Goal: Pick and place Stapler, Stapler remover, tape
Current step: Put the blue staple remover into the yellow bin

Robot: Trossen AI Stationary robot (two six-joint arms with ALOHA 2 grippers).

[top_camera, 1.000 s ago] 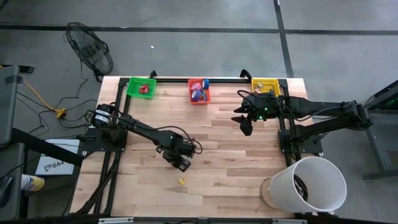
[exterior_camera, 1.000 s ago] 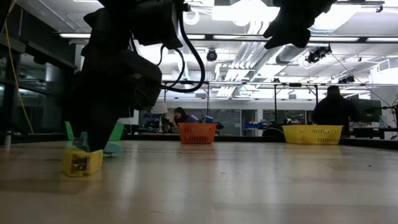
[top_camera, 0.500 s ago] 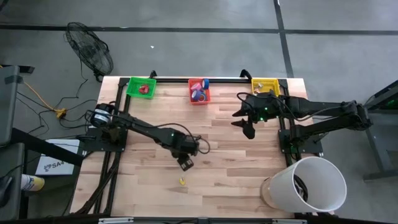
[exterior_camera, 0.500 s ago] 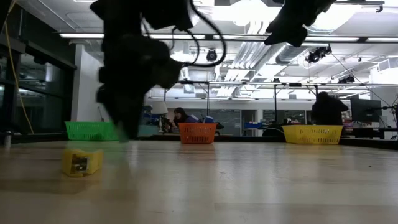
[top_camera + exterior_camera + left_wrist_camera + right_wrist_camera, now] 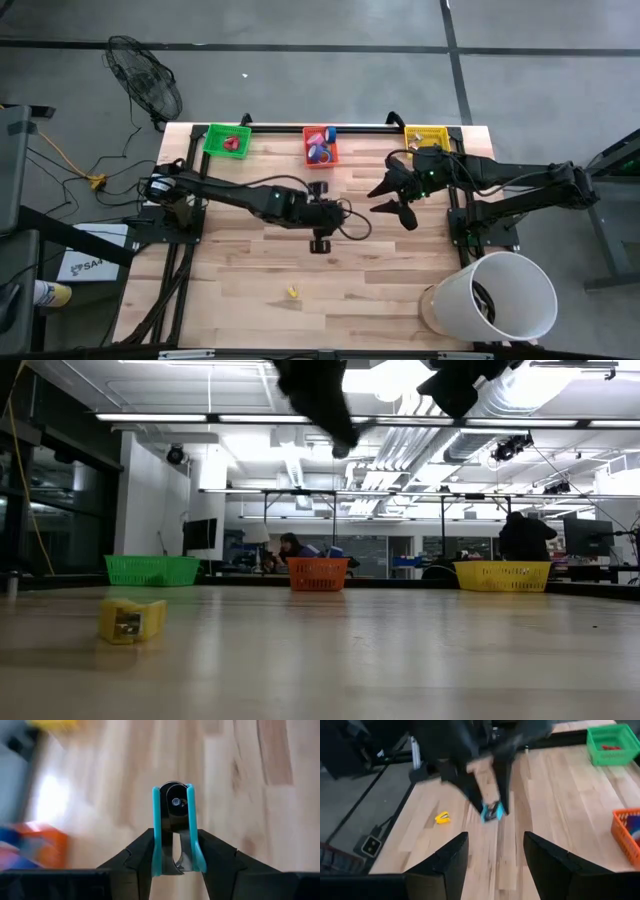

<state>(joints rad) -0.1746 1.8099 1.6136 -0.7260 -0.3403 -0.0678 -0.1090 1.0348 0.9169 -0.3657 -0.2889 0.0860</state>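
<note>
Your left gripper [image 5: 320, 243] is no longer low over the near-left part of the table: within the last second it swings right and away from the near edge, and now hangs above the table's middle, lifted well clear of the wood. It is clamped on the remover [image 5: 173, 820], the teal-handled claw sitting upright between the two fingers with its metal jaws pointing outward. The right wrist view confirms it, showing the teal piece hanging under that arm above bare boards. So the pick is done and you are in the carry.

The yellow piece [image 5: 292, 291] that the gripper was beside a second ago stays where it was, alone near the front edge and now well apart from the arm; it may be the stapler, but you cannot be sure from here.

Your right gripper [image 5: 395, 195] waits on the right side, just in front of the yellow bin [image 5: 427, 137], fingers spread and empty, turned slightly since a moment ago.

The tape [image 5: 320, 150] lies in the orange bin [image 5: 306, 148] at the far edge, middle; the green bin [image 5: 212, 140] on the far left holds something red. Judging by the heading, the remover is bound for a far bin or a handover, with the yellow piece left to fetch
</note>
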